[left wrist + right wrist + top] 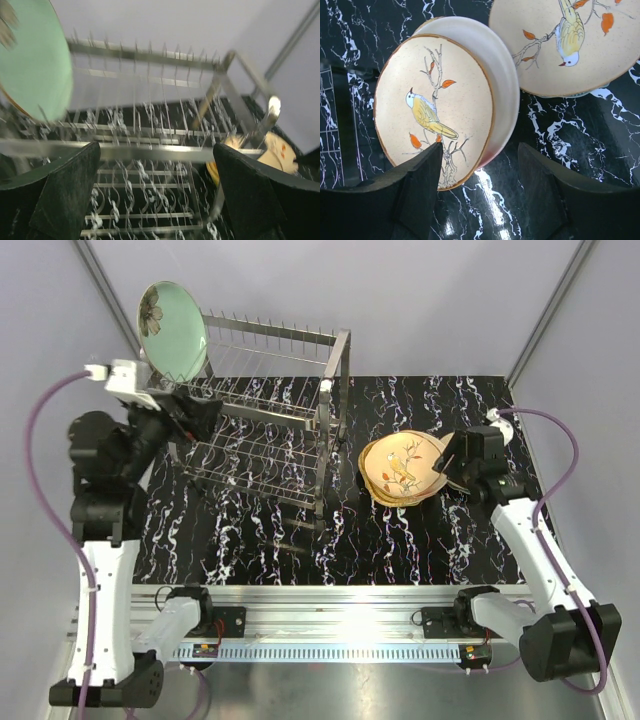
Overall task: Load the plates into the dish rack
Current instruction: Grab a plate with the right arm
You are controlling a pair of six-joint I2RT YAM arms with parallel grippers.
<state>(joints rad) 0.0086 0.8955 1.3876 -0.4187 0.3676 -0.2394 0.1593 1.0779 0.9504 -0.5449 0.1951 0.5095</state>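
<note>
Mint-green plate stands upright at the left end of the dish rack, clearest from overhead. The left gripper gapes wide and empty facing the rack. Only the right wrist view separates two bird-painted plates on the black marbled table. The right gripper is spread wide at one plate's edge, gripping nothing.

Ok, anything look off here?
Mint-green flowered plate sits at the left end of the silver wire dish rack, tilted rather than upright. The bird-painted cream plates right of the rack are splayed, not squarely stacked. No damage visible.
</note>
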